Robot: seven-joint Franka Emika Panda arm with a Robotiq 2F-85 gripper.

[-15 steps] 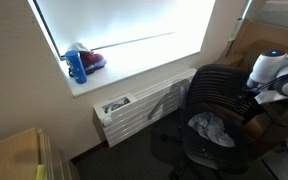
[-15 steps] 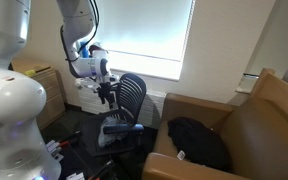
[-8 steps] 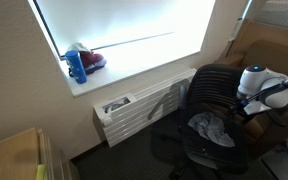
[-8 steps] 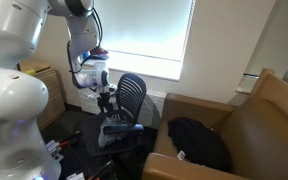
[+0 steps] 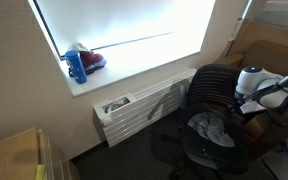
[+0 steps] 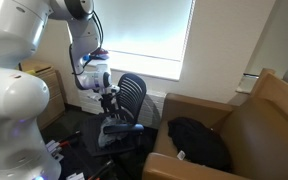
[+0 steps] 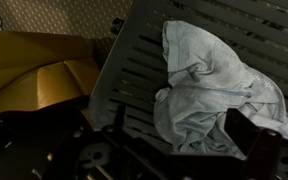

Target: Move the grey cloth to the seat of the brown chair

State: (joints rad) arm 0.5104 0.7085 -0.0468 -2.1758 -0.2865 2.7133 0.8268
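The grey cloth [image 7: 212,88] lies crumpled on the slatted seat of a black office chair [image 5: 216,92]; it also shows in both exterior views [image 5: 210,126] [image 6: 118,127]. My gripper [image 7: 172,150] hangs just above the cloth's near edge, open and empty, with one dark finger [image 7: 250,136] beside the cloth. In both exterior views the gripper [image 5: 246,104] [image 6: 109,99] is over that chair's seat. The brown chair [image 6: 256,128] stands apart at the right, with a black garment [image 6: 199,141] on its seat.
A white radiator [image 5: 139,107] runs under the bright window, with a blue bottle [image 5: 77,66] on the sill. The office chair's backrest [image 6: 131,96] stands close beside the gripper. A yellow-brown surface [image 7: 34,75] lies left of the seat. A wooden cabinet [image 5: 19,155] stands in the near corner.
The arm came down toward the office chair's seat between the earliest frames and half a second ago. Since then it has hardly moved. The cloth has not moved.
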